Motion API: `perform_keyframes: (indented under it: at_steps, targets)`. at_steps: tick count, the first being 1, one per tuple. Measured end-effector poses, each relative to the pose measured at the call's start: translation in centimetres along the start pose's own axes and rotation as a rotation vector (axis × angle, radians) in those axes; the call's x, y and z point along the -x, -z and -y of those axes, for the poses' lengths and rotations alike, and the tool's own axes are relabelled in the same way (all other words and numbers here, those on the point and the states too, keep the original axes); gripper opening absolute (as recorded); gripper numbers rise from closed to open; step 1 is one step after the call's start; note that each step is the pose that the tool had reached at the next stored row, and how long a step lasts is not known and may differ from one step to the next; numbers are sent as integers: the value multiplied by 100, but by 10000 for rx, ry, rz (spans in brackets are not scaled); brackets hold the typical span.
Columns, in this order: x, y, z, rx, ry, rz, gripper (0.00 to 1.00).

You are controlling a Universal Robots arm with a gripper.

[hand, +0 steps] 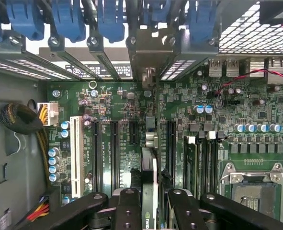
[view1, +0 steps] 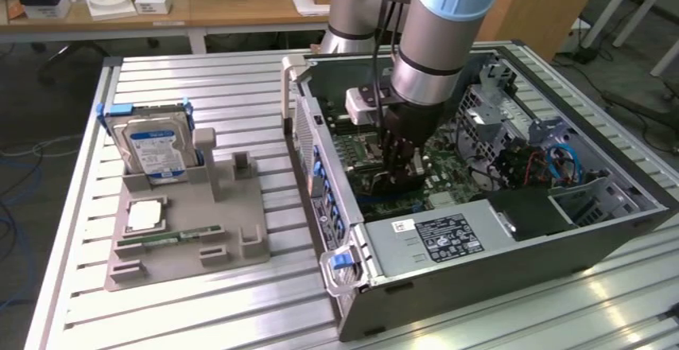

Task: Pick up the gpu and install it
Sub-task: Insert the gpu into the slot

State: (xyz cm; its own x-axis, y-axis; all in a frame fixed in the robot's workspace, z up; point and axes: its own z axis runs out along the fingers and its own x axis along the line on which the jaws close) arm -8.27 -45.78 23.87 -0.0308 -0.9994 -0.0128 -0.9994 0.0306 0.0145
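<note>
The gpu stood on edge, clamped between the fingers of the gripper inside the open computer case at the bench's middle; its long axis ran along the motherboard slots, bracket toward the case's rear slot openings.

Universal Robots arm: cylindrical silver-grey tube links, joined by housings capped in pale blue. A dark band rings the lower link above the wrist. A thin black cable runs down beside the link to a small light-grey box mounted at the wrist. Below it, the gripper is black, built of slender linkage bars. In the wrist view the fingers appear as matte black bars with round recessed pivot screws along them.
</note>
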Motion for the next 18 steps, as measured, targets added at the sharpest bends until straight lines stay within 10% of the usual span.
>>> perform_keyframes:
  at_steps: [18]
  targets:
    - [0,-7,0,2,-1,4,26]
